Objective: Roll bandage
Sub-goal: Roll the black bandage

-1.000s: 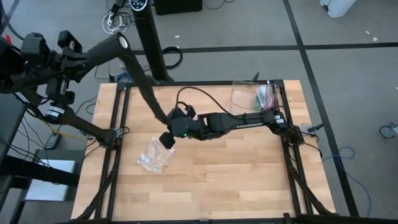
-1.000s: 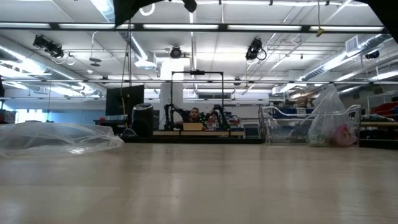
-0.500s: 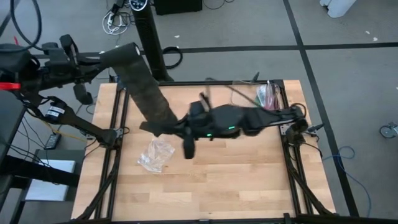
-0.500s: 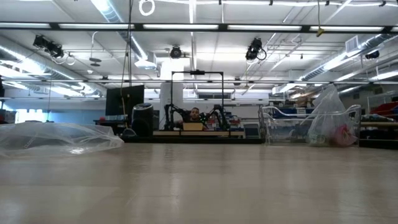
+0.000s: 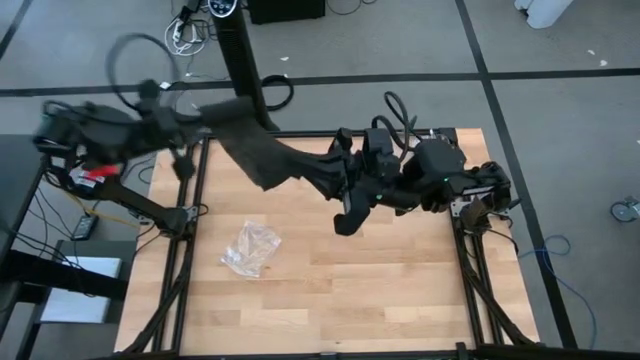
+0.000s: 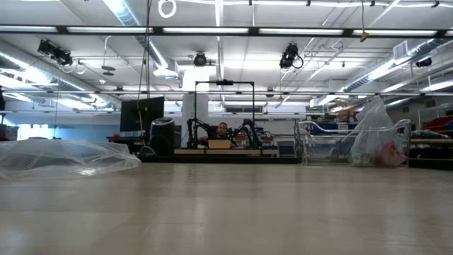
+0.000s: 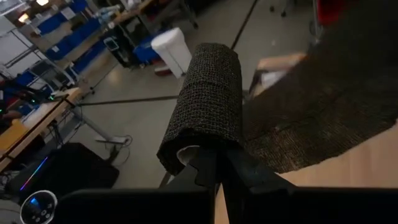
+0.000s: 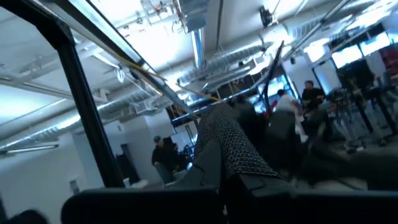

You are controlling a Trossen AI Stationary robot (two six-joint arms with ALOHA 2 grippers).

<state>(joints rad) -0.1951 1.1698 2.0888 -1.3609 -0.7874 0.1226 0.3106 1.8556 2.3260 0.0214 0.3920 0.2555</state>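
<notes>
The left gripper [image 7: 214, 163], past the surface's [image 5: 380, 290] left edge, has its jaws clamped on the rolled end of the bandage [image 5: 275, 155]. The charcoal strip hangs in the air, stretched above the surface's far left part. The right gripper [image 8: 224, 177], over the surface's middle, has its jaws pinched on the other end.

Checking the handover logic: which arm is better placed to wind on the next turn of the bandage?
Left, probably. The left gripper already grips the rolled end of the bandage, while the right gripper only holds the loose strip.
</notes>
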